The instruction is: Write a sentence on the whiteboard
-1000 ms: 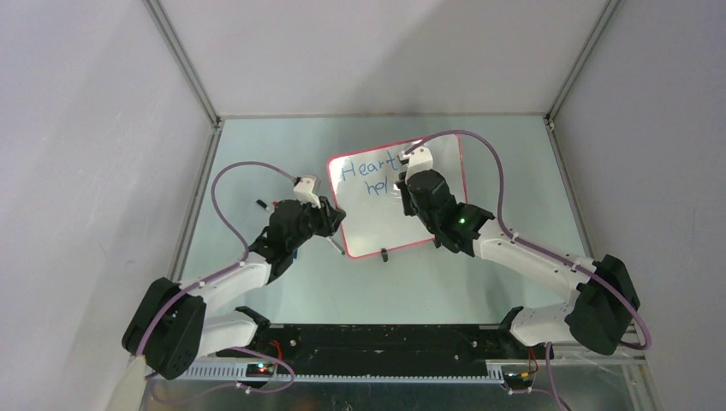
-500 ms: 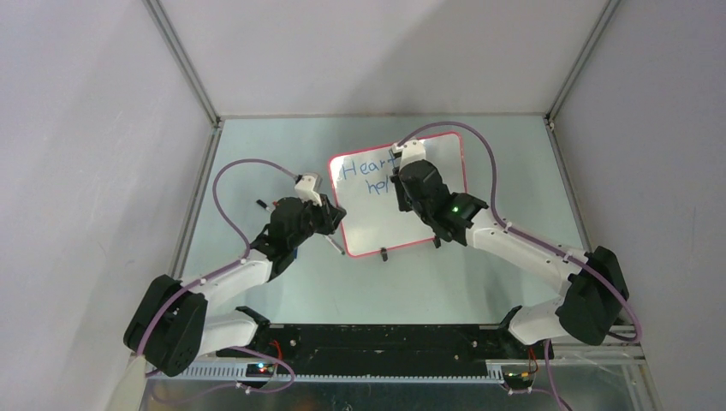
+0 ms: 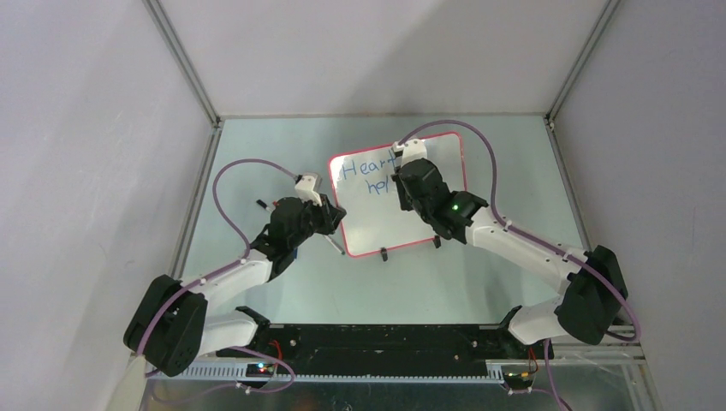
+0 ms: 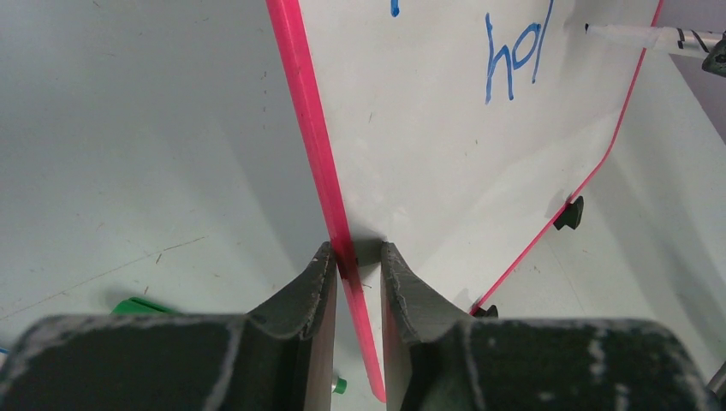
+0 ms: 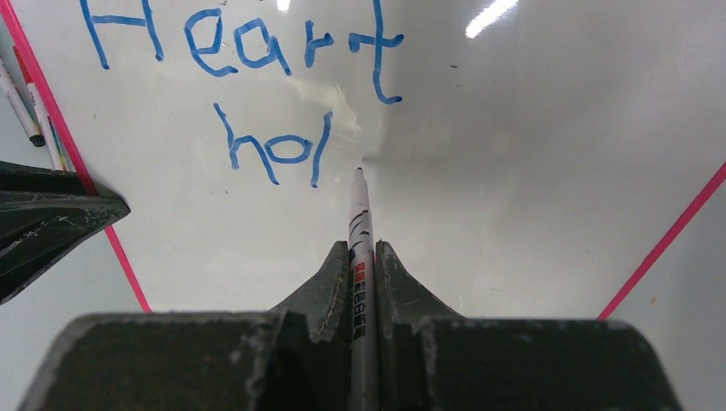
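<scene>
The whiteboard, glossy white with a thin red frame, stands tilted on the table. On it the sentence reads "Heart" and, below that, "hol" in blue. My left gripper is shut on the whiteboard's left red edge; from above this left gripper sits at the board's left side. My right gripper is shut on a white marker. The marker's tip hovers just off the board, right of "hol". From above, the right gripper covers part of the writing.
Two black feet prop the board's near edge. Loose markers lie on the table beyond the board's left edge, one by my left gripper. A green cap lies nearby. Frame posts and grey walls close in the table.
My right gripper has shifted a little to the left over the board with the marker. The left arm stays at the board's edge.
</scene>
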You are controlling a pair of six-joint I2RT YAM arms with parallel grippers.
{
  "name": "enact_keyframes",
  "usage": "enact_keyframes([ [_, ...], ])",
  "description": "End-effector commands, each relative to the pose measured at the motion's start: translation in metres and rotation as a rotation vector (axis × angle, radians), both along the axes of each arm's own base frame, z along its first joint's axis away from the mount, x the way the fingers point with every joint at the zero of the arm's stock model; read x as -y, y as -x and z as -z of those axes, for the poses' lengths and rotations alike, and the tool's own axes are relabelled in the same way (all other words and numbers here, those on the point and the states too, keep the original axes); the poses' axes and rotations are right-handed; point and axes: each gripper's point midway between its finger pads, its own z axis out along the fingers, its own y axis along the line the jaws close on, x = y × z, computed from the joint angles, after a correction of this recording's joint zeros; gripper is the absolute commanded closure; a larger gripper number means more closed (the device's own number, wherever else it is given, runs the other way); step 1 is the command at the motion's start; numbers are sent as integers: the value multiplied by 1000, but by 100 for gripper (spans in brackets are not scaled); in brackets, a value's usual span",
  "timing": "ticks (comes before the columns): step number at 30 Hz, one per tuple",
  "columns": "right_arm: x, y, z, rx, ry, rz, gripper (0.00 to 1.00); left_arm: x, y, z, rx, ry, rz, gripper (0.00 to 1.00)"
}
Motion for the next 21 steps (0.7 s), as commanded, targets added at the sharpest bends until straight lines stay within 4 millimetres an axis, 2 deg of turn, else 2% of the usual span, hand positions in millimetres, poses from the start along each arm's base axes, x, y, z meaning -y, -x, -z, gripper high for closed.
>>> enact_keyframes([
  [1, -2, -9, -20, 37, -33, 28, 100, 2, -9, -13, 45, -23, 2, 82],
  [21, -9, -18, -13, 27, 10, 38, 100, 2, -8, -13, 47, -24, 2, 81],
])
